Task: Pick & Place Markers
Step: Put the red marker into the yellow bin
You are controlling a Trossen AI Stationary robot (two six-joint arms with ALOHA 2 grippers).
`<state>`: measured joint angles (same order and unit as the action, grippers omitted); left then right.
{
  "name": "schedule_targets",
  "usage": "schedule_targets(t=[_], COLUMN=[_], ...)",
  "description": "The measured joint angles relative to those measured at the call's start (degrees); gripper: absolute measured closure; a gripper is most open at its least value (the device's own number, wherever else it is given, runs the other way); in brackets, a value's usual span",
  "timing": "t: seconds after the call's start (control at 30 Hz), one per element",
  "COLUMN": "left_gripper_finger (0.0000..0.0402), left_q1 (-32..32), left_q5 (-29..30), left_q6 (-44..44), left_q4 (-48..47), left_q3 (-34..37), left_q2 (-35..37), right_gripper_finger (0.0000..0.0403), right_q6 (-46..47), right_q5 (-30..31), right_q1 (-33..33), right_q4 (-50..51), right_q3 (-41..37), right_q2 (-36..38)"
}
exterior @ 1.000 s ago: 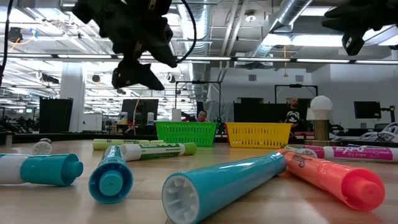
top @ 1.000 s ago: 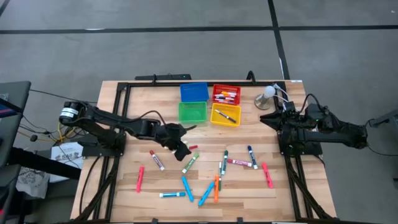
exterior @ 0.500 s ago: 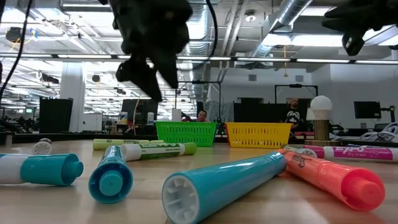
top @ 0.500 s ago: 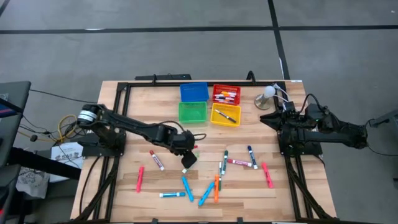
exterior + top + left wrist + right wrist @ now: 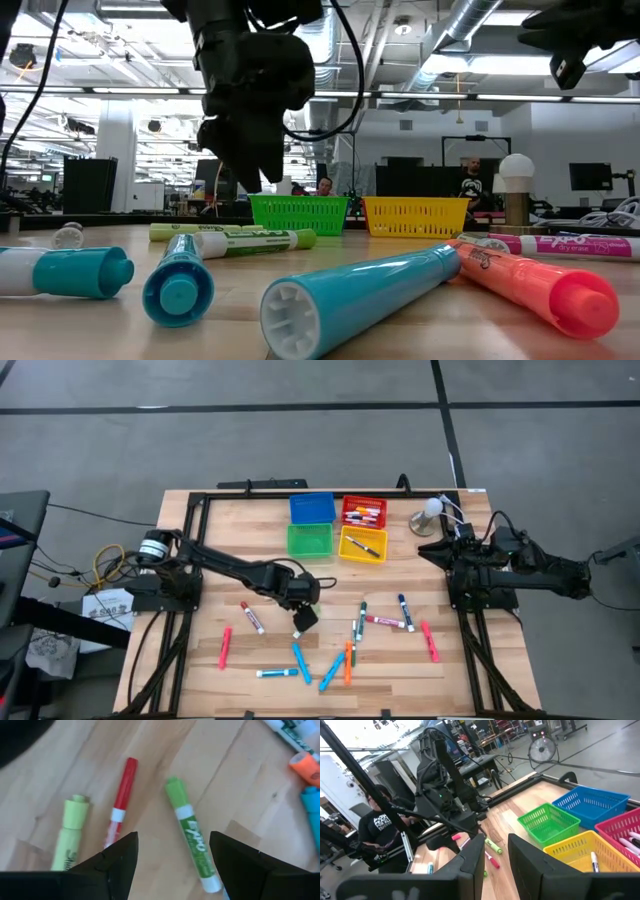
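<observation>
On the table (image 5: 200, 660), the left arm reaches from the left edge toward the middle, and the left claw (image 5: 302, 615) hangs low over the wood with its jaws spread and nothing between them. In the left wrist view its two dark fingers (image 5: 117, 857) frame three markers lying just beneath: a yellow-green one (image 5: 70, 832), a thin red one (image 5: 120, 802) and a green one (image 5: 192, 835), none of them touched. The rest of the markers lie loose across the near half of the table: a red-capped one (image 5: 251, 617) and a pink one (image 5: 225, 647) to the left of the claw, then a cluster of blue ones (image 5: 300, 663) and an orange one (image 5: 348, 663) toward the near edge, with a blue-capped one (image 5: 405, 612) and another pink one (image 5: 430, 642) further right. At the far middle stand four bins: blue (image 5: 311, 508), green (image 5: 309, 541), red (image 5: 364, 512) with markers in it, and yellow (image 5: 362, 546) with one marker inside. The right arm waits at the table's right edge beside a white lamp (image 5: 431, 510), the right claw (image 5: 432, 550) holding nothing, its fingers (image 5: 470, 865) close together with a narrow gap between them. In the right wrist view a person in a dark shirt (image 5: 380, 827) sits beyond the table.
</observation>
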<state>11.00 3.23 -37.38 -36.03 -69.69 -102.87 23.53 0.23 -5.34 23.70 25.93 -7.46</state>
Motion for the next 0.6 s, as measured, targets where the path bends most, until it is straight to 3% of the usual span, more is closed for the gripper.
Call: schedule_targets(t=[0.6], left_gripper_finger=[0.0156], left_q1=[-1.47], left_q5=[0.19], left_q6=[7.32], left_q4=[-0.24], left_q3=[0.08], left_q2=[-2.26], right_gripper_finger=[0.0327], right_q6=[0.04], right_q5=[-0.16], right_q1=[0.02], right_q4=[-0.05], right_q3=[0.0], right_q2=[-0.01])
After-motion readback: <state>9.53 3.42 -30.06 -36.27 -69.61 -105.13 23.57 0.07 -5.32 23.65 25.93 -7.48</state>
